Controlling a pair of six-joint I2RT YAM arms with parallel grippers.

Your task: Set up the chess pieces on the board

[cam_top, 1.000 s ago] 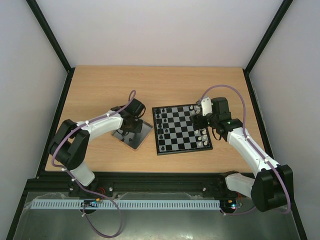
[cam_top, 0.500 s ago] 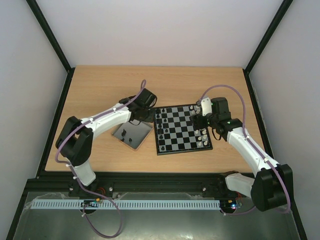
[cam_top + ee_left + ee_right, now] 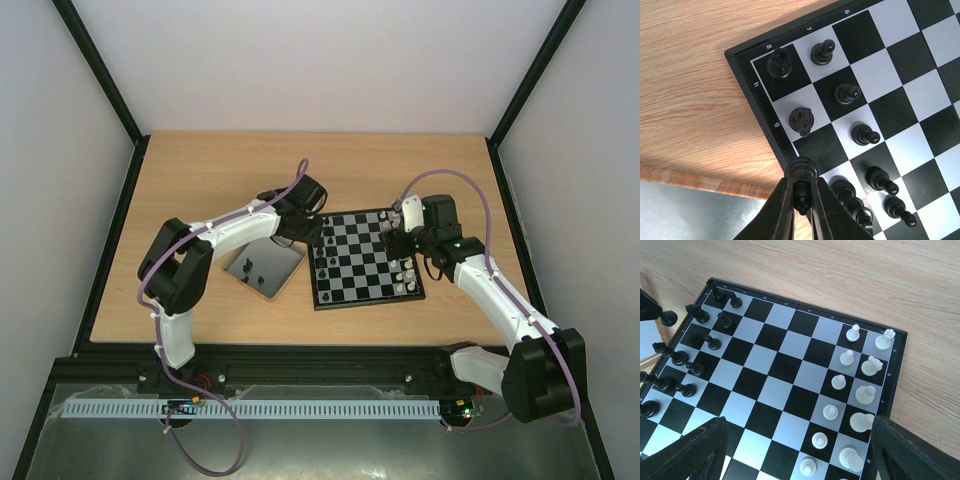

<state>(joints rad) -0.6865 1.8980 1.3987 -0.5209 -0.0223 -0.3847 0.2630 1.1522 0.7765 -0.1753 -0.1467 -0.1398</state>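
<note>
A small black chess piece is pinched between the narrowly closed fingers of the left hand. It is held just above the far-left edge of the flat black-and-pale-grey checkered chessboard, which lies on the light wooden surface.

The right hand is spread wide and empty, and hangs over the board's right side.

The task is judged well advanced. Black chessmen are lined up in two files along the left edge, and white chessmen in two files along the right. One dark square on the outer black file, beside the knight, is seen empty, and the held piece is probably meant for it.

A couple of dark specks, likely pieces not yet placed, are seen on the plain grey square tray.
</note>
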